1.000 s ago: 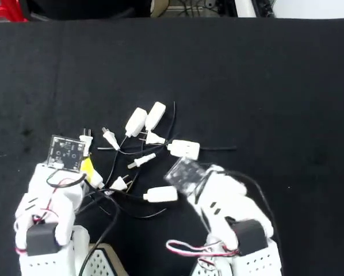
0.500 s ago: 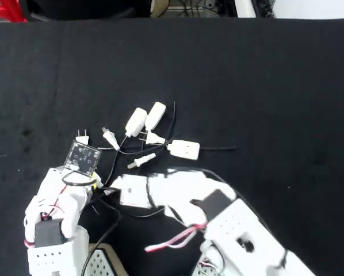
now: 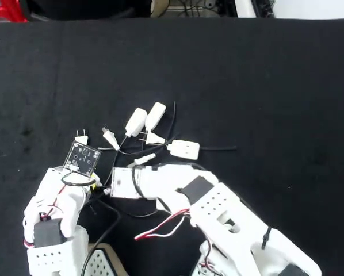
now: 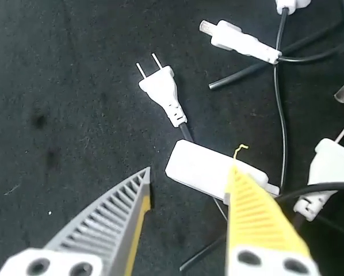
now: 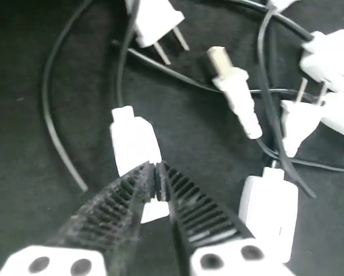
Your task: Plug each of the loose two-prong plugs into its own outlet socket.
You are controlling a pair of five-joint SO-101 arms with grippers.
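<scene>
Holding left jaws spread astride the socket, right jaws pressed together nearby, I risk tangled cords dragging the plug.

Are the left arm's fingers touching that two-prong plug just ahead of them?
Apart. The left wrist view shows bare black table between the plug and the grey finger, and the white socket between the plug and the yellow one.

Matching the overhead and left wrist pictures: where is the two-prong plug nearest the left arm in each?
High view: two-prong plug just beyond the left arm, prongs pointing away.
Left wrist view: the plug lies ahead of the left pincer.
Shared landmark: the stub-tipped plug beside it.
</scene>
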